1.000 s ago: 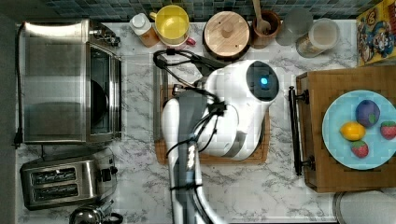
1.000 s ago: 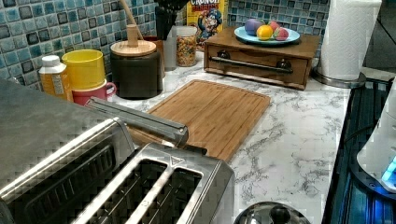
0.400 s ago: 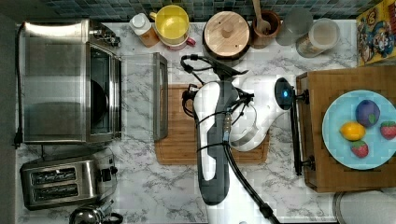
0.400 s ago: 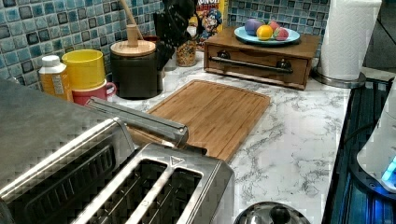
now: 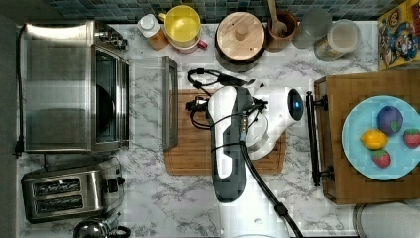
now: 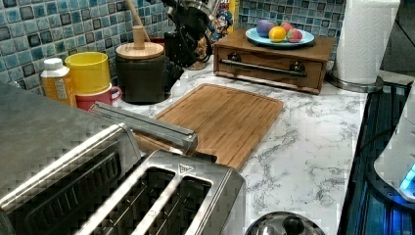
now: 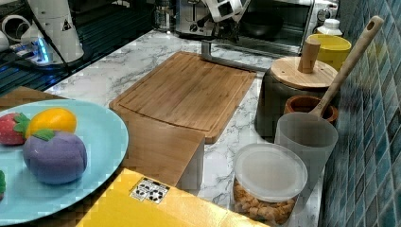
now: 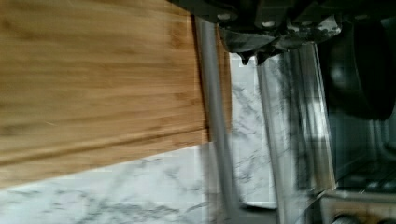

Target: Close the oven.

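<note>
Fingers [image 8: 254, 55] nearly together, holding nothing, over open oven [image 5: 74, 87] door [image 8: 280, 130]

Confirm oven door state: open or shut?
Open. In the top view the oven's glass door lies folded down flat over the counter, its bar handle at the cutting board's edge, dark interior exposed.

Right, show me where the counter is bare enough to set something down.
Bare marble lies between the two-slot steel toaster and the arm's base, below the bamboo cutting board in the top view. The back row around the yellow cup is crowded.
</note>
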`<state>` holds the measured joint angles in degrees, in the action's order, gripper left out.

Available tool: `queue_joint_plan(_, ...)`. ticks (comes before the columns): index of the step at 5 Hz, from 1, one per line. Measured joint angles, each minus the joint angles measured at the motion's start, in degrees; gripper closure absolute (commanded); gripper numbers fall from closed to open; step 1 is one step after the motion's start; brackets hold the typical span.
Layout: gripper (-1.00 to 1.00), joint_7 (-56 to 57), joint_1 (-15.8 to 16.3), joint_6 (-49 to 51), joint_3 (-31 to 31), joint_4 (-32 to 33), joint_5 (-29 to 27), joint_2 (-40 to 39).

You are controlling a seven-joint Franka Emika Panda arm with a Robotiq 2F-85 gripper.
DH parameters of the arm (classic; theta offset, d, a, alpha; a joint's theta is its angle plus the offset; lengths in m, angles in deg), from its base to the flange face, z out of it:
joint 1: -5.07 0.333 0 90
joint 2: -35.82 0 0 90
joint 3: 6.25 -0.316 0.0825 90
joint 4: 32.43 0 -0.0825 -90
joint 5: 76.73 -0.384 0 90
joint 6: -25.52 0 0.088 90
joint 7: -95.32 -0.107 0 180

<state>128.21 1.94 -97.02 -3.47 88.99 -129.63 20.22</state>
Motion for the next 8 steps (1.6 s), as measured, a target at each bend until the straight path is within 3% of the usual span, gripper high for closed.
queue_joint_plan(1, 1.00, 8.34, -0.07, 0.08, -0.66, 0.00, -5.51, -2.29)
queue_joint_plan(2, 1.00, 13.09, -0.18, 0.08, -0.66, -0.56, -6.18, -5.69)
queue_joint_plan(4, 1.00, 13.76, -1.54, 0.06, -2.31, 0.11, -11.67, -11.89)
queue_joint_plan(8, 1.00, 15.83, -2.07, 1.12, -3.01, 0.56, -15.19, -11.44)
